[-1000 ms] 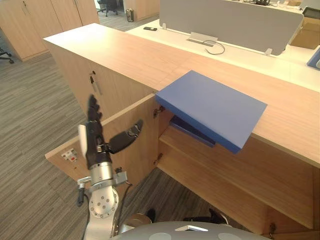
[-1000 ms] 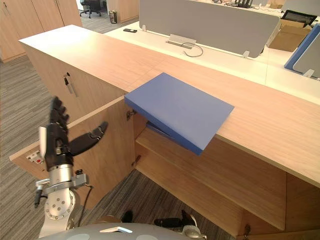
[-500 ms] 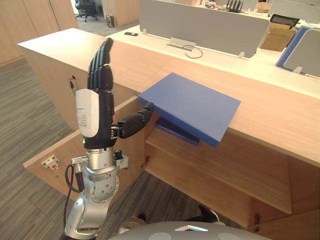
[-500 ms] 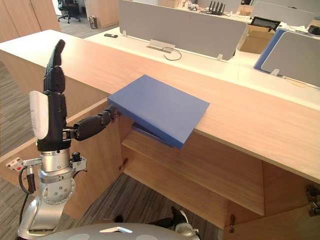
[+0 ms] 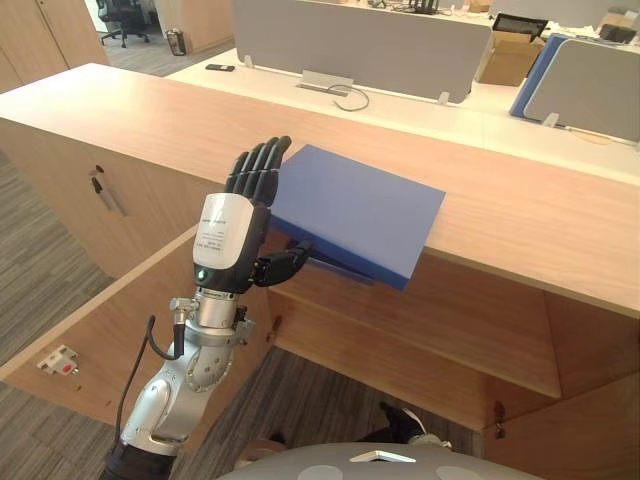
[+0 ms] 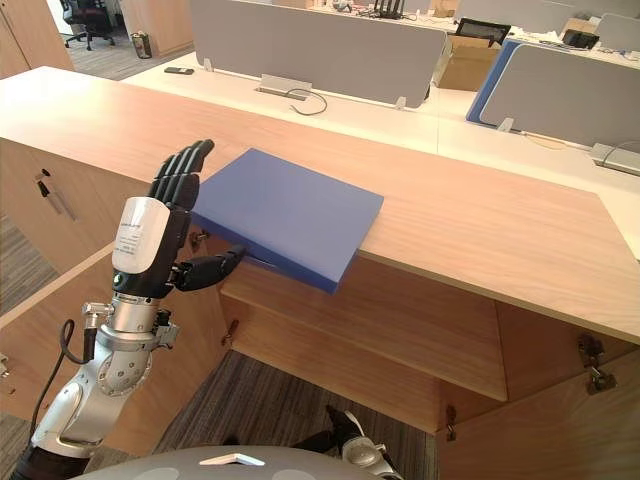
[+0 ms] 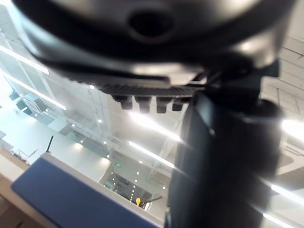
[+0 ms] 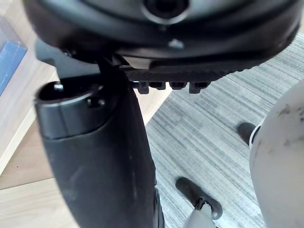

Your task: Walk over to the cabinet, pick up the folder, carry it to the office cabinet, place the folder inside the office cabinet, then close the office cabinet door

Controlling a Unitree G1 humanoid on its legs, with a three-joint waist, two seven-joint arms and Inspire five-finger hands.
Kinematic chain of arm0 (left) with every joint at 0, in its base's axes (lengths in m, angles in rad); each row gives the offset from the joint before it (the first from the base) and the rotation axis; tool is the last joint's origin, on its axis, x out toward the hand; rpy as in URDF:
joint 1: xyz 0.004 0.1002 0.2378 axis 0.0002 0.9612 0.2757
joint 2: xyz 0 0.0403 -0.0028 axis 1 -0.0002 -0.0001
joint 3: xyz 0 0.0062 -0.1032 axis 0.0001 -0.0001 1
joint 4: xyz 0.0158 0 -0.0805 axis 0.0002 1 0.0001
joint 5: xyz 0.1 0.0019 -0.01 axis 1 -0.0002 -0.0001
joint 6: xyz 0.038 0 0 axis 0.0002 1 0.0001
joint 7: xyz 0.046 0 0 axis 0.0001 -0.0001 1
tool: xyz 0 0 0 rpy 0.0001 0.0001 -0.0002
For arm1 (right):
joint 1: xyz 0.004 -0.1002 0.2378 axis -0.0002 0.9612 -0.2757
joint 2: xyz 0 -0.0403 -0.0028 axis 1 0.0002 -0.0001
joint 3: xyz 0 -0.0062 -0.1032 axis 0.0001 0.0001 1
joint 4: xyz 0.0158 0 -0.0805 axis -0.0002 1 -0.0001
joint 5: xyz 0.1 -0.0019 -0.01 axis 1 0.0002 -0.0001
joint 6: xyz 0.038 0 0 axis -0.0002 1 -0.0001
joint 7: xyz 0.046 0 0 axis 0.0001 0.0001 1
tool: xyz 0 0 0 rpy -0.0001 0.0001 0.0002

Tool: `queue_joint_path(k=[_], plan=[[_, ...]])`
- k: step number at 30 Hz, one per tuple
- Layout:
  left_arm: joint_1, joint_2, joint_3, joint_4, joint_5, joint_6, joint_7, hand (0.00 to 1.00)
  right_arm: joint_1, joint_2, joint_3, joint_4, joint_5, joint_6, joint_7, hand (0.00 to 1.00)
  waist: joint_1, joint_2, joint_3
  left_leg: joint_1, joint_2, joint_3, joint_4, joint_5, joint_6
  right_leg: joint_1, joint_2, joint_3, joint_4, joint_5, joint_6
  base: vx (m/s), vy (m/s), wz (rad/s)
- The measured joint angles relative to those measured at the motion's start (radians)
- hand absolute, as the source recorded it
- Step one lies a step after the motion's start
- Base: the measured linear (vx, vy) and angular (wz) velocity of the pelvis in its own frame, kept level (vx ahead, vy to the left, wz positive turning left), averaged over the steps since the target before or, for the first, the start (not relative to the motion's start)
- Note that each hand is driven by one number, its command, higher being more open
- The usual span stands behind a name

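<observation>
Grasp in hand: close on the folder (image 5: 355, 210) at its left edge, fingers on top, thumb beneath, then lift level. Lies on the cabinet (image 5: 150, 110) top, jutting over the near edge. Left robot hand (image 5: 228, 240) upright, fingers straight, thumb just under the folder, not pinching. Right robot hand (image 8: 95, 156) hangs low, relaxed.

Both head eyes look down, sharing the folder (image 6: 285, 215) just past the fingers (image 5: 258, 170) of the left hand (image 5: 228, 235). Its wrist camera, tight behind them, faces the ceiling (image 7: 71, 109); the right hand (image 8: 95, 156) camera faces the floor (image 8: 213, 133).
</observation>
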Motion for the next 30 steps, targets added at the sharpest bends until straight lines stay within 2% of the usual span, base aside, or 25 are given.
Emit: queue_joint_path(k=[6,12,22,26,30], plan=[[-0.028,0.040,-0.036,0.072,-0.011,-0.025,-0.044,1.00,-0.004,-0.001,-0.004,0.002,-0.020,0.000,-0.002,1.00,-0.002,0.006,0.004,0.003,-0.001,-0.002,-0.001,0.000,0.000,0.000,0.005,0.000,0.004,0.001,-0.001,0.00,0.000,0.00],[-0.031,0.069,-0.087,0.179,-0.010,-0.026,-0.077,1.00,-0.008,-0.002,-0.042,0.002,-0.037,0.000,-0.004,1.00,-0.003,0.028,0.019,0.025,-0.002,0.000,-0.019,0.003,0.002,-0.001,-0.005,0.007,0.016,-0.005,-0.008,-0.01,0.014,-0.03],[-0.099,0.147,-0.141,0.187,-0.010,-0.045,-0.094,1.00,-0.007,-0.008,-0.079,0.003,-0.040,0.001,-0.006,1.00,-0.004,0.034,0.023,0.037,-0.006,0.008,-0.035,0.005,0.004,0.000,-0.008,0.016,0.014,-0.004,-0.005,0.01,0.001,-0.02],[-0.115,0.149,-0.164,0.187,-0.007,-0.067,-0.106,1.00,-0.009,-0.020,-0.101,0.001,-0.039,0.001,-0.008,1.00,-0.017,0.046,0.031,0.038,-0.011,0.008,-0.038,0.007,0.007,0.000,-0.011,0.017,0.013,-0.002,-0.001,0.00,0.000,0.00],[-0.138,0.169,-0.181,0.193,0.005,-0.066,-0.105,1.00,-0.009,-0.023,-0.104,0.000,-0.038,0.000,-0.017,1.00,-0.026,0.046,0.031,0.040,-0.010,0.010,-0.038,0.007,0.007,0.000,-0.011,0.020,0.012,-0.001,0.000,0.00,0.000,-0.01]])
